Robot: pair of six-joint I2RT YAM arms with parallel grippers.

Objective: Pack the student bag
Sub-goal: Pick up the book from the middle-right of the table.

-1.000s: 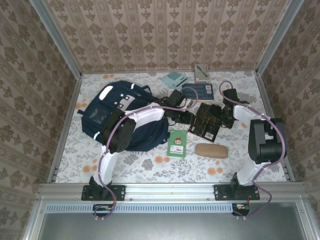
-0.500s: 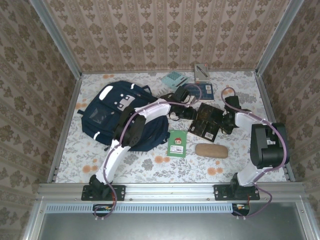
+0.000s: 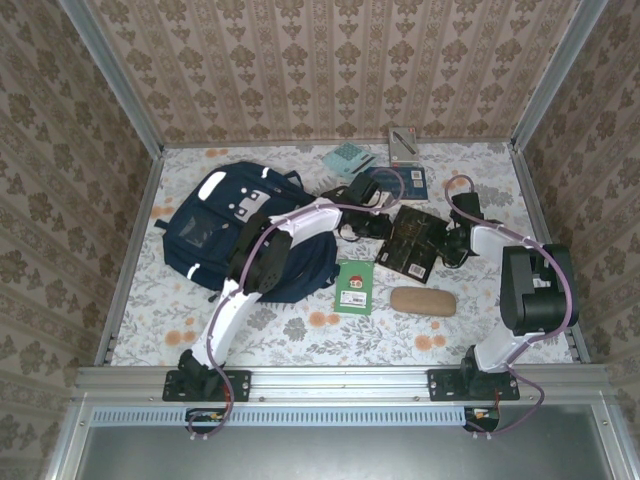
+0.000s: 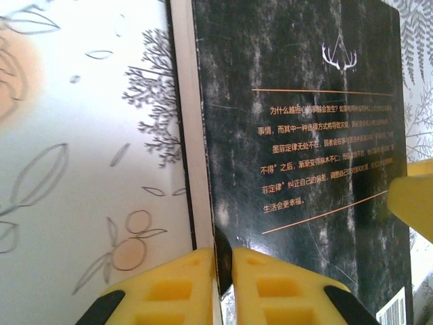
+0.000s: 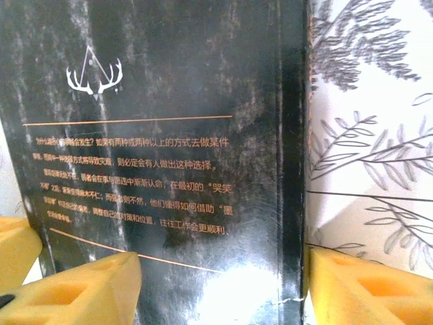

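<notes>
Book (image 4: 304, 135), black: antler emblem, orange Chinese text. Pinched at cover edge by left end effector (image 4: 223, 254); spine straddled by spread right end effector (image 5: 223, 264). Backpack (image 3: 200, 235) at counter (image 3: 250, 330) left, under left arm (image 3: 290, 225).

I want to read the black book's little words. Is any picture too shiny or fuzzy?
Right wrist view: a white shine washes out the bottom of the black book. Left wrist view: print slightly soft, the near yellow fingers blurred. Top view: evenly lit, book tiny.

The left hand (image 4: 224, 263) pinches the black book (image 4: 304, 135) by its cover, on a floral tablecloth (image 4: 81, 135).
</notes>
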